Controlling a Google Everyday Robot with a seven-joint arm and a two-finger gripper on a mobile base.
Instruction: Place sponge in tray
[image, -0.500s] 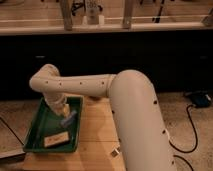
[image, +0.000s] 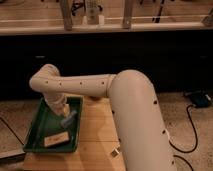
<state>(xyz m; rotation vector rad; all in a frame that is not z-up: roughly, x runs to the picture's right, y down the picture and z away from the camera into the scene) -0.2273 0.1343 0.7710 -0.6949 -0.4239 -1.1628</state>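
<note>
The dark green tray (image: 41, 124) sits on the left part of a wooden table. The sponge (image: 56, 139), a tan rectangular block, lies flat in the tray near its front edge. My gripper (image: 68, 120) hangs from the white arm (image: 75, 85) over the tray's right side. It is just above and behind the sponge, apart from it. The thick white arm segment (image: 137, 125) fills the right of the view.
The wooden table (image: 95, 142) reaches from the tray to the arm's base. A dark cabinet front (image: 100, 55) stands behind it. A black cable (image: 192, 142) and a dark box (image: 200, 97) lie on the speckled floor at the right.
The gripper has stayed in about the same place over the tray. The sponge lies in the same spot in the tray.
</note>
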